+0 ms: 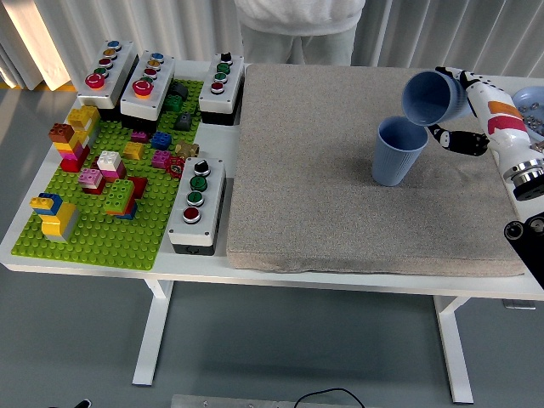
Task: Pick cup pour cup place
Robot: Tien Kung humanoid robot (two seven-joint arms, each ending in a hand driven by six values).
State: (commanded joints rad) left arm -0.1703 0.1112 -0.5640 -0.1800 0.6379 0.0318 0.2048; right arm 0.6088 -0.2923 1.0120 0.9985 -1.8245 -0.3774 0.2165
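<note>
A blue cup (398, 152) stands upright on the grey mat (340, 187) toward its right side. Just above and to the right of it, a second blue cup (433, 97) is tipped over, its mouth facing down and left over the standing cup's rim. My right hand (459, 110) is shut on the tipped cup, with fingers wrapped round its body. What is inside either cup cannot be made out. The left arm does not appear.
A green baseplate (93, 229) covered with several coloured bricks fills the table's left. Several button boxes (196, 204) stand around it. A blue bowl (529, 104) with small pieces sits at the far right edge. A person in white stands at the far side.
</note>
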